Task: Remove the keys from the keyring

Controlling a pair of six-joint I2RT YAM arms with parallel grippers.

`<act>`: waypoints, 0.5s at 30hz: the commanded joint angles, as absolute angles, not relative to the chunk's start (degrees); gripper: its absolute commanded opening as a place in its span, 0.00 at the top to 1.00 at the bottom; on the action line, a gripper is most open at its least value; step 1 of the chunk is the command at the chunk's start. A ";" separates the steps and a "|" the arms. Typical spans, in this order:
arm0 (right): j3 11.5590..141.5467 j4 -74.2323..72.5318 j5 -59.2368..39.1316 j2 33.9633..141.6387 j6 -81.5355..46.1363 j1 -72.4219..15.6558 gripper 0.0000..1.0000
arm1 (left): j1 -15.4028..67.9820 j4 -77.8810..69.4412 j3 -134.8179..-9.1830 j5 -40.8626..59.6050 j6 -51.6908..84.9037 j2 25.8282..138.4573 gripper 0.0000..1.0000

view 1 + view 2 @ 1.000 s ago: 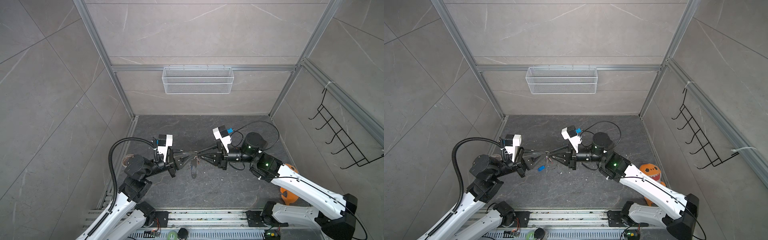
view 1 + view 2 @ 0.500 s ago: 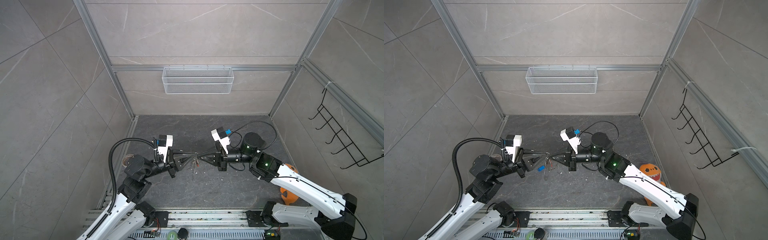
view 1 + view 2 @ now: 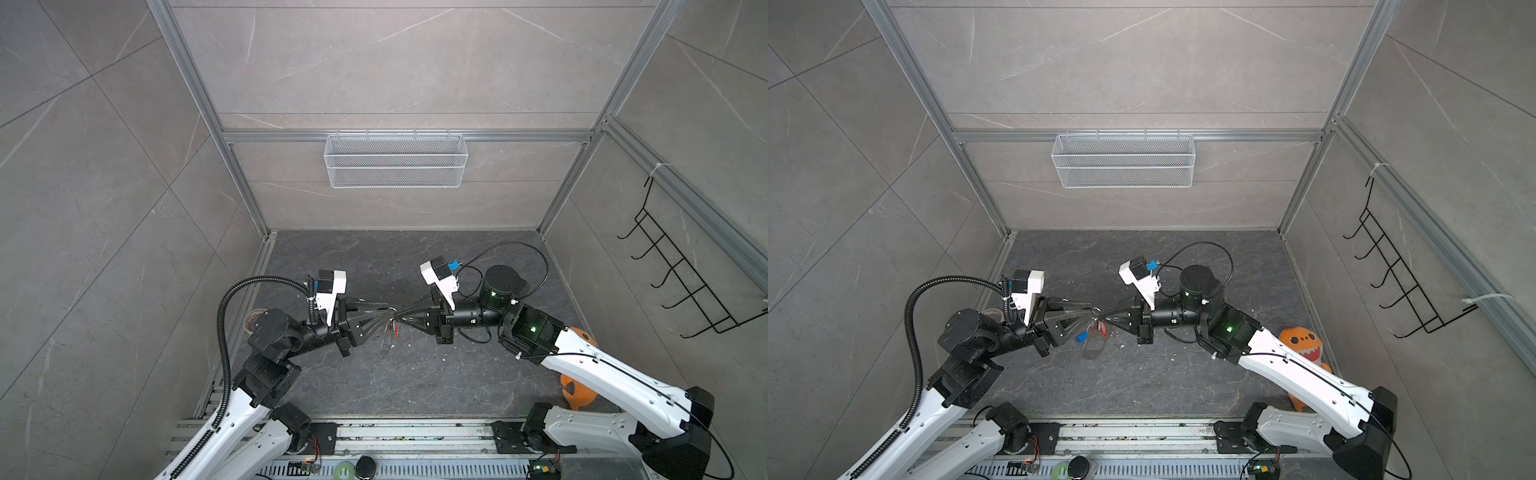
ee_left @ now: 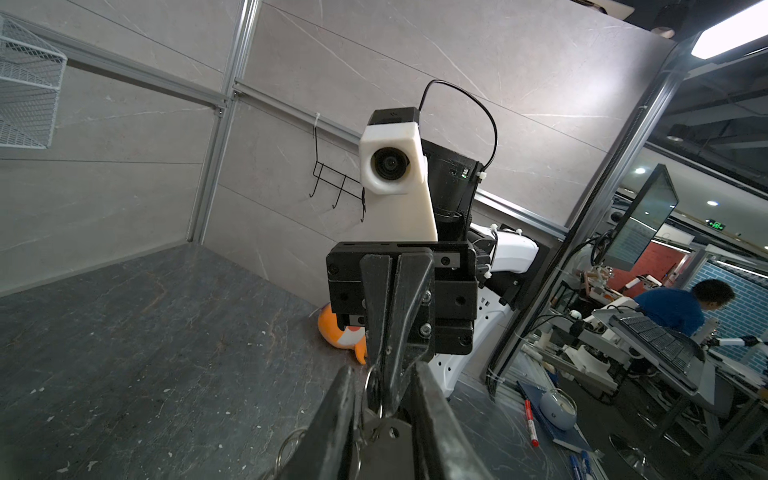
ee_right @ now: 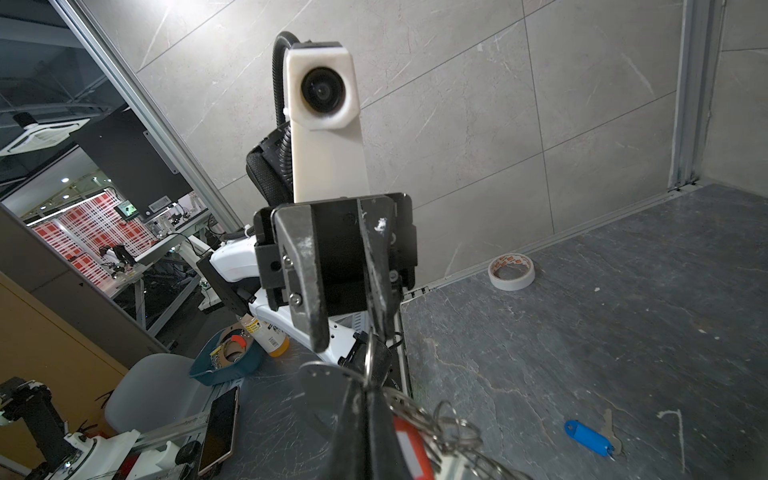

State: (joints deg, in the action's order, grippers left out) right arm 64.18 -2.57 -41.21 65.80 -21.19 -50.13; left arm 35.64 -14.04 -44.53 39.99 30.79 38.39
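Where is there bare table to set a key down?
Free: the back of the table up to the rear wall, and the front strip along the rail. Crowded: the middle, where left gripper and right gripper meet at the keyring, blue key nearby.

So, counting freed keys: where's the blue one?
The blue key lies on the table, left of centre in a top view, close by the left gripper and the hanging keyring.

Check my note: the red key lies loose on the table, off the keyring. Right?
Wrong colour: the blue key lies loose on the table, off the keyring. The right wrist view shows it; the red key sits among the keyring's rings.
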 commanded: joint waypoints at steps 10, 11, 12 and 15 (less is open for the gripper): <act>66.72 -0.93 -41.14 64.34 -20.21 -50.38 1.00 | 35.68 -10.38 -48.42 40.34 28.10 38.47 0.80; 66.71 -0.89 -41.06 64.29 -20.21 -50.39 1.00 | 35.66 -10.10 -48.43 40.39 28.16 38.58 0.80; 66.56 -1.22 -41.05 64.16 -20.42 -50.30 1.00 | 35.68 -9.83 -48.47 40.34 28.13 38.73 0.79; 66.23 -1.41 -41.04 63.66 -20.48 -50.36 1.00 | 35.67 -8.78 -48.25 39.30 27.64 38.66 0.72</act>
State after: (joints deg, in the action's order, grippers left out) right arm 64.73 -0.16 -41.17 65.56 -21.19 -50.13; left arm 35.64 -9.43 -46.06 39.72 29.15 38.72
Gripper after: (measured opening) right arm 0.049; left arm 0.272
